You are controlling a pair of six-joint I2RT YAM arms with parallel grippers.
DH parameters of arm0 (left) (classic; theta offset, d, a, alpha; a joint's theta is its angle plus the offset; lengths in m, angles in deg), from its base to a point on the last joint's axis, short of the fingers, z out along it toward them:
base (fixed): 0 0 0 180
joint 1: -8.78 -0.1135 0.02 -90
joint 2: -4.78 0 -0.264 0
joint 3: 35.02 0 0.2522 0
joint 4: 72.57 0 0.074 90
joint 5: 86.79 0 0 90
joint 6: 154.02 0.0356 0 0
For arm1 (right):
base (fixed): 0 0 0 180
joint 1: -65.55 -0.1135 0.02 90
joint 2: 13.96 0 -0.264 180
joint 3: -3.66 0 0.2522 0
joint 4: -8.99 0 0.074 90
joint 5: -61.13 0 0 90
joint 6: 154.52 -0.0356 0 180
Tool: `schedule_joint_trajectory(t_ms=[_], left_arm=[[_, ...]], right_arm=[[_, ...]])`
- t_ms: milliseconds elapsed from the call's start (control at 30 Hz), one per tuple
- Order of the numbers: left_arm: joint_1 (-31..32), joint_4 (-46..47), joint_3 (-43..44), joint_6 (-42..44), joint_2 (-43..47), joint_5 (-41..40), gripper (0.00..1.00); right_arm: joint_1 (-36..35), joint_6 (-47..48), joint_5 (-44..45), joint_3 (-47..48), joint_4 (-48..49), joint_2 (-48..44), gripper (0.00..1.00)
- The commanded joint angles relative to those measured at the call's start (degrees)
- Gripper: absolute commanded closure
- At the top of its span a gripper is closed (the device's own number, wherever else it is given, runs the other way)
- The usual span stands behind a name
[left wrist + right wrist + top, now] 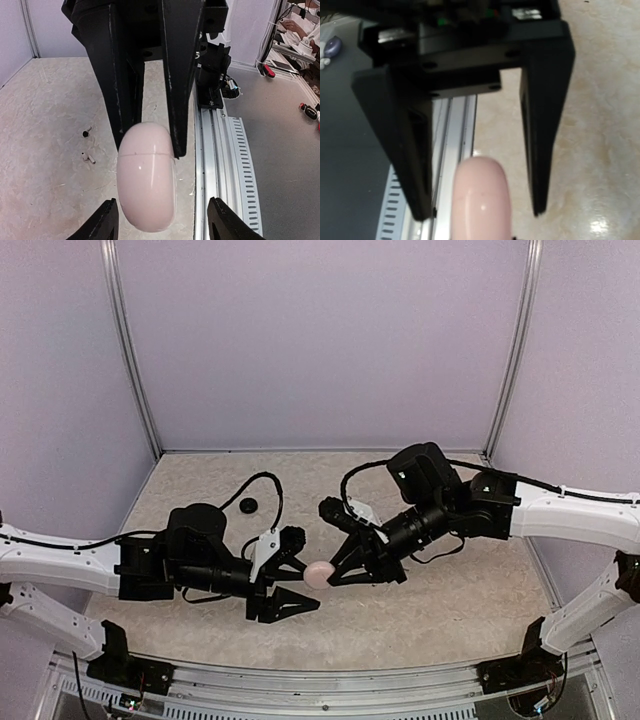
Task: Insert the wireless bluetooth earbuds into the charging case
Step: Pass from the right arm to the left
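The pink charging case (318,574) hangs closed above the table between both arms. My right gripper (332,572) is shut on its far end; in the left wrist view its two black fingers (177,100) pinch the case (147,185) from above. My left gripper (163,202) stands open around the near end, with a gap on each side. In the right wrist view the left gripper's fingers (540,150) straddle the case (481,200) without touching it. A tiny black earbud (86,133) and a pale one (88,157) lie on the table to the right.
A black round puck (247,505) lies on the table behind the left arm, beside a looping black cable (262,480). The slotted aluminium rail (225,150) runs along the table's near edge. Purple walls and metal posts (130,350) close in the back.
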Motion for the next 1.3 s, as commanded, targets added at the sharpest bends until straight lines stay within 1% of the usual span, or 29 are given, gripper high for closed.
schedule_joint_trajectory(t_ms=[0,133,300,700,833,1067,1100,1133,1167,1200,1233,1267], left_arm=[[0.64,3.87,2.31,0.11,-1.54,1.73,0.42],[1.06,5.09,2.0,-0.49,-2.39,2.8,0.47],[1.09,5.63,1.87,-0.87,-2.51,2.52,0.5],[0.84,5.66,0.92,-0.49,-1.78,0.77,0.63],[-0.07,5.13,0.21,-0.01,-0.83,0.75,0.65],[0.38,4.2,0.4,2.31,-0.42,-1.18,0.79],[0.53,4.55,0.15,2.44,-0.27,-1.24,0.81],[0.52,5.21,-0.22,2.4,0.01,-1.23,0.83],[0.52,6.19,-0.81,2.2,0.38,-1.23,0.84],[0.39,7.41,-1.48,1.75,0.85,-1.17,0.85],[0.3,9.21,-2.42,1.17,1.68,-0.96,0.86],[0.16,11.72,-3.51,0.34,2.23,-0.77,0.87]], right_arm=[[-1.21,1.25,-1.5,2.34,-2.76,0.9,0.88],[-1.38,2.15,-0.78,3.28,-4.53,1.72,0.88],[-1.42,3.12,-0.66,4.22,-6.64,2.56,0.88],[-1.62,3.58,-0.27,4.92,-8.24,2.57,0.88],[-1.71,3.77,0.07,5.95,-9.43,3.13,0.88],[-1.97,3.78,-0.04,8.26,-11.77,4.52,0.88],[-1.95,3.71,-0.11,8.33,-11.73,4.45,0.86],[-1.93,3.67,-0.13,8.33,-11.61,4.26,0.81],[-1.92,3.54,-0.13,8.19,-11.26,3.88,0.74],[-1.97,2.9,-0.2,7.96,-10.22,3.38,0.71],[-1.99,2.56,-0.1,7.57,-9.23,2.82,0.66],[-1.91,2.09,0.09,6.99,-8.05,2.2,0.57]])
